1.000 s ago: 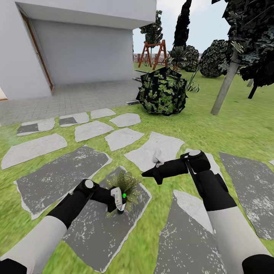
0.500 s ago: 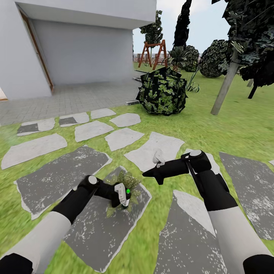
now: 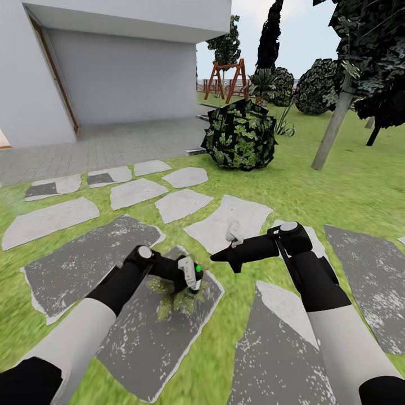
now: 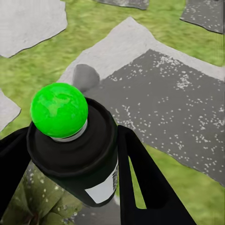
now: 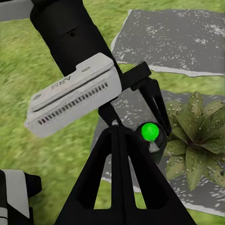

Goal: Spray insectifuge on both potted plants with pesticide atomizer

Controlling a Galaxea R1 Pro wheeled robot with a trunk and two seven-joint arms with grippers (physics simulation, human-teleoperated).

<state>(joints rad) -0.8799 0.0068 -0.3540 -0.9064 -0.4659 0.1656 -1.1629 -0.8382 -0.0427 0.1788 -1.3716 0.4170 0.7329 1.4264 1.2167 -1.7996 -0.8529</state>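
Sweeping the bottle (image 3: 196,274) across the plant (image 3: 175,296), left gripper (image 3: 191,277) clamped on it; right gripper (image 3: 220,257) pressed together. Coverage likely spreading.

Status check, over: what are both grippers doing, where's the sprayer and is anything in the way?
Left gripper shut on atomizer, above potted plant. Right gripper shut, holding nothing. Nothing between sprayer and plant.

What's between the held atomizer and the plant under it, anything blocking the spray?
Nothing visible. The left gripper holds the atomizer directly over the potted plant on the stepping stone. The right gripper sits off to the side, apart from both.
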